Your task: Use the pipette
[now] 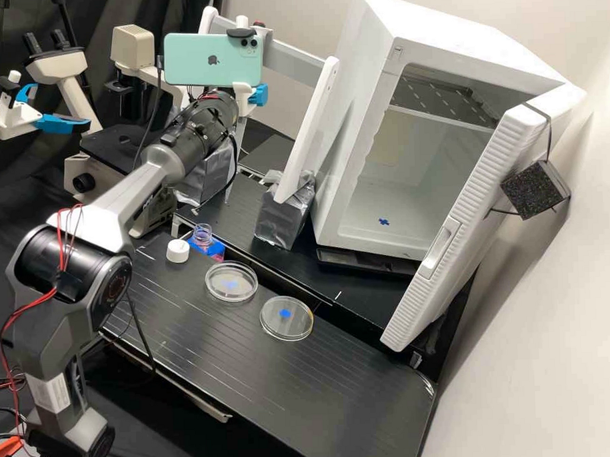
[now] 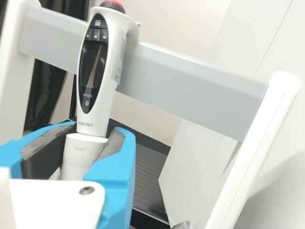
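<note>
Caught grasping an electronic pipette point(image 2: 101, 86) w/ the tool point(image 1: 257, 95), clamped snug on its lower white part btwn. both fingers. Held approx. upright w/ a slight lean, red-topped, in front of the grey crossbar point(image 2: 190, 90) of a white stand point(image 1: 308, 132). Pictured w/ foil-wrapped block point(image 1: 281, 212) at the foot of one upright, & w/ white lab cabinet point(image 1: 361, 130) just beside, its ribbed door point(image 1: 452, 230) swung open. Showing also, on the black table point(image 1: 310, 381), near the far edge, two petri dishes point(image 1: 231, 282) point(image 1: 286, 318), slightly apart. Seen w/ white cap point(image 1: 178, 251) & open clear bottle point(image 1: 202, 236) by the far L corner, in high view.
</note>
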Controlling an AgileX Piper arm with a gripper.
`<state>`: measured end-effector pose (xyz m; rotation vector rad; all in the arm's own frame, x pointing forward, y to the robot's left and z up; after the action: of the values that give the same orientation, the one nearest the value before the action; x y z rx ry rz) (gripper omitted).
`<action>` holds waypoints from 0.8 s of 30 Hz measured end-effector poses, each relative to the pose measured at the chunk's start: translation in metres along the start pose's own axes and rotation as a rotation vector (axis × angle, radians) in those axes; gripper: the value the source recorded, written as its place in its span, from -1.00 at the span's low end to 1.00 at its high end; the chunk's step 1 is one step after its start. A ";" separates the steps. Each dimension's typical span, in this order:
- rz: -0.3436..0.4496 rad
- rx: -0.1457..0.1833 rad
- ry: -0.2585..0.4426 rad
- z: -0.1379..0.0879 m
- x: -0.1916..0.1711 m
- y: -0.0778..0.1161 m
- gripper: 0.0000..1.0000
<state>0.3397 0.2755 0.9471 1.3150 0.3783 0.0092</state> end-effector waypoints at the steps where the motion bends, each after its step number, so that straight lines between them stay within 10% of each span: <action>1: 0.002 0.001 -0.002 0.001 0.001 -0.001 -1.00; 6: 0.006 0.004 -0.013 0.005 0.009 -0.005 -1.00; 7: 0.008 0.004 -0.014 0.006 0.010 -0.006 1.00; 24: 0.028 0.010 -0.018 0.011 0.018 -0.020 1.00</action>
<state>0.3557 0.2643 0.9257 1.3299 0.3447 0.0192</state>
